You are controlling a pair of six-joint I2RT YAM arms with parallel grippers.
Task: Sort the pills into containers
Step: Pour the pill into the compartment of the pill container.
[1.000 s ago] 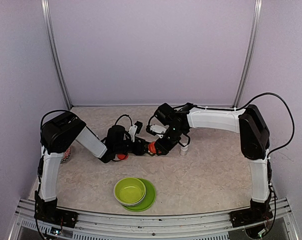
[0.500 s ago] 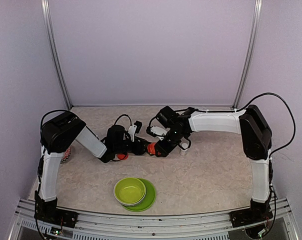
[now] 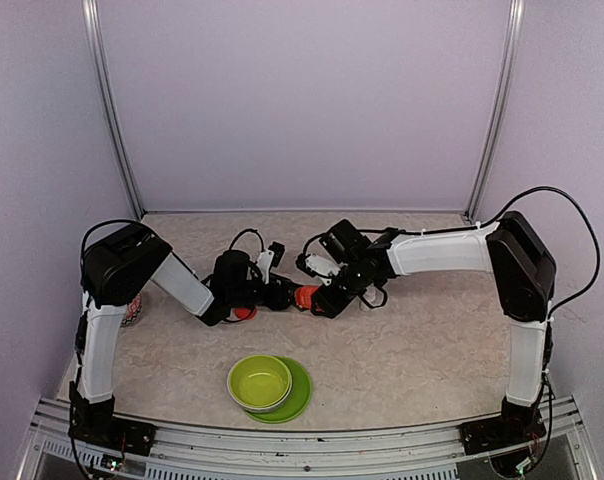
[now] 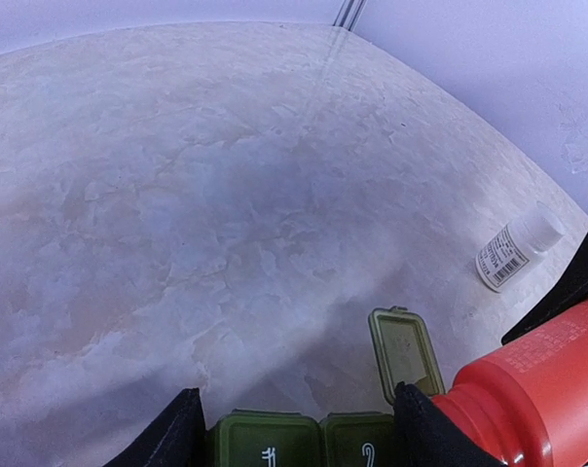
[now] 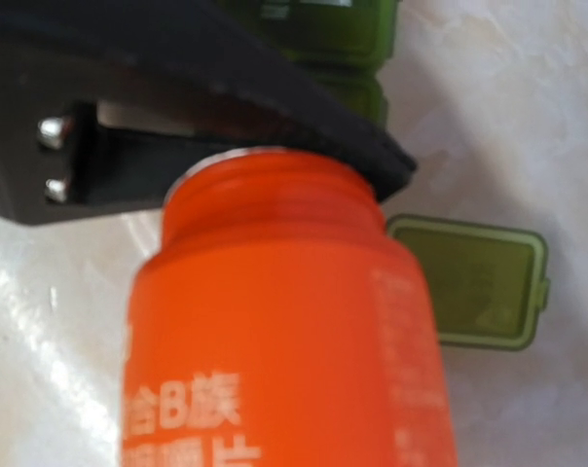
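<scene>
The left tool (image 4: 296, 423) is clamped across a small dark green plastic pill box (image 4: 275, 443). Its two closed square lids, marked 1 and 2, sit between the black fingers, and the end cell's lid (image 4: 405, 350) lies flipped open just past one finger. The right tool (image 3: 320, 300) grasps a smooth orange-red round bottle (image 5: 284, 331), tilted with its uncapped threaded mouth just beside that open cell. All this is near the middle of a mottled beige stone-look counter (image 4: 177, 195) with pale lilac walls, and a little white labelled vial (image 4: 520, 248) is nearby toward the right edge.
</scene>
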